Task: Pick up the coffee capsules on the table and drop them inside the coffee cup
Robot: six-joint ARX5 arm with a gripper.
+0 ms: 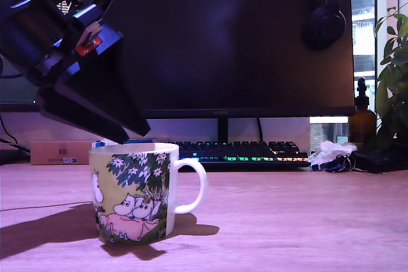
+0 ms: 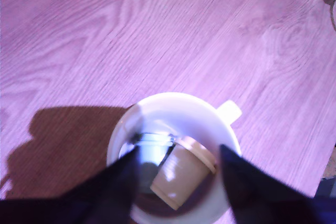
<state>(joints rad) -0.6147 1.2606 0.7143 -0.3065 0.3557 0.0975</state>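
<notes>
Capsules (image 2: 181, 174) are seen lying inside the cup (image 2: 173, 103), directly beneath the spread, empty gripper (image 2: 176, 182), low in frame.

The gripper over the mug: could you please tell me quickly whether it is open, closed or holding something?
Gripper: open, fingers spread above the coffee cup, holding nothing; two coffee capsules lie inside the cup.

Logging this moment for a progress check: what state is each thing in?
Coffee cup: upright on the table, handle toward the exterior view's right.
Brownish capsule: inside the cup, lying tilted.
Pale capsule: inside the cup, partly hidden.
End effector: open, empty, fingers spread above the cup.
Keyboard: backlit.
Monitor: dark.
</notes>
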